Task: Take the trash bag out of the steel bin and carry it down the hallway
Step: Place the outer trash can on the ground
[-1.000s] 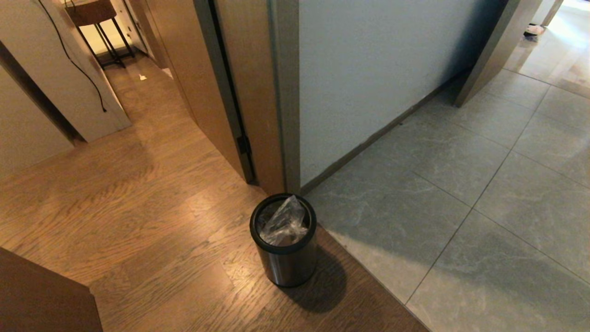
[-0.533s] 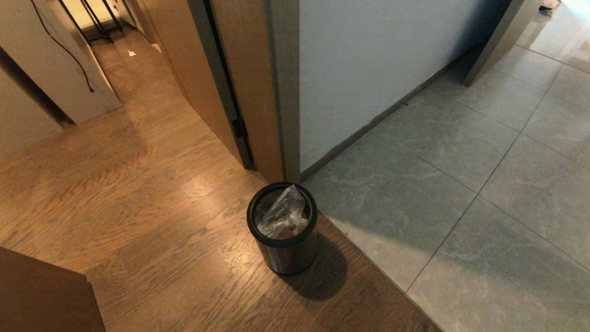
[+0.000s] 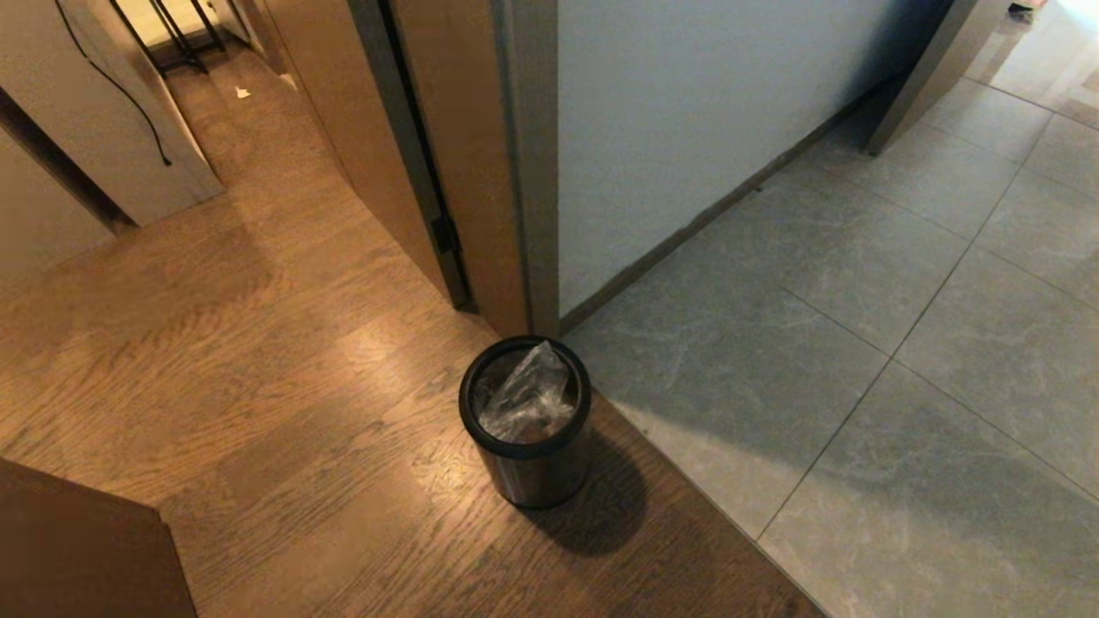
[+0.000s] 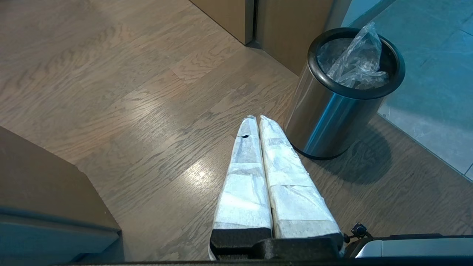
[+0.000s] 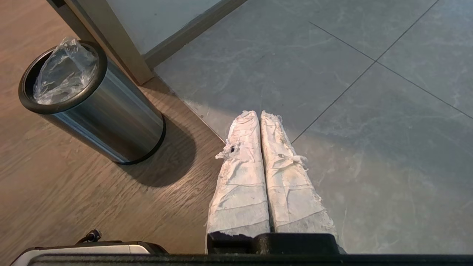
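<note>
Risk noted: trash bag (image 3: 525,399) is thin, crinkly clear plastic, so a pinch on loose film could be tearing it or slipping off, and a snagged pull could be tipping the steel bin (image 3: 532,468) or lifting its black-rimmed inner bucket along. Bag is sitting inside the bin, which is standing upright on the wood floor (image 3: 283,412) just beside the tile (image 3: 859,343) edge, near the door frame (image 3: 515,172). Bag's bunched peak is pointing up and leaning toward the frame. Left gripper (image 4: 257,119) and right gripper (image 5: 259,113) are both pressed closed, empty, apart from the bin.
</note>
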{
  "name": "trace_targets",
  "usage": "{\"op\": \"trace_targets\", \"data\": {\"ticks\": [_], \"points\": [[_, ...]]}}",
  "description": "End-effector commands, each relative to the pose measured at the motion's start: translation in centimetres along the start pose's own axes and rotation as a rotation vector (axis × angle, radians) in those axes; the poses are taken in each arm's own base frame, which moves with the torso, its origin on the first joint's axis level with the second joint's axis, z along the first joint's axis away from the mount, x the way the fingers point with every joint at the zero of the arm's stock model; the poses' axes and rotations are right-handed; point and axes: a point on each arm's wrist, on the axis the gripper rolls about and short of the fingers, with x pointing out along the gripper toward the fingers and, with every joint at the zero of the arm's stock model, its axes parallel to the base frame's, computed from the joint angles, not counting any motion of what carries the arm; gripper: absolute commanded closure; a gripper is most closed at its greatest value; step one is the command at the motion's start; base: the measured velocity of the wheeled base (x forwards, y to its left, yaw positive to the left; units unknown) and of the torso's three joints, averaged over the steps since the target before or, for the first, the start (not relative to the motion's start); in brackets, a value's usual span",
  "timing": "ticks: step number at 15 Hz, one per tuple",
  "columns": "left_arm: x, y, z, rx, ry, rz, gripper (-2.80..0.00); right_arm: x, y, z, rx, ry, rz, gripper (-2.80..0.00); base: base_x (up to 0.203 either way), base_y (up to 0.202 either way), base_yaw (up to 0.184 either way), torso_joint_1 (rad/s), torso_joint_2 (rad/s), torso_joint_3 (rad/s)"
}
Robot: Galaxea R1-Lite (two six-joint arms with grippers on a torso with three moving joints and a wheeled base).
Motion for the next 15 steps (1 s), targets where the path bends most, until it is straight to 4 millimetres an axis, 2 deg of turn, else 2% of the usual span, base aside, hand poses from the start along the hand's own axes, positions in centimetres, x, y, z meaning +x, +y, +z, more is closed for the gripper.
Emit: {"op": "trace_targets", "data": {"ticks": [1,6,15], "points": [[0.0,0.0,0.0,0.0,0.0,0.0,0.0,0.01,0.0,-0.04,0.0,0.001,0.0,0.0,0.0,0.0,0.0,0.0,0.0,0.0],[0.0,0.0,0.0,-0.002,0.0,0.0,0.0,0.01,0.0,-0.04,0.0,0.001,0.0,0.0,-0.001,0.017,0.0,0.0,0.0,0.0],[0.0,0.0,0.0,0.0,0.0,0.0,0.0,0.01,0.0,-0.04,-0.004,0.001,0.001,0.0,0.0,0.179,0.002,0.003,0.0,0.002]]}}
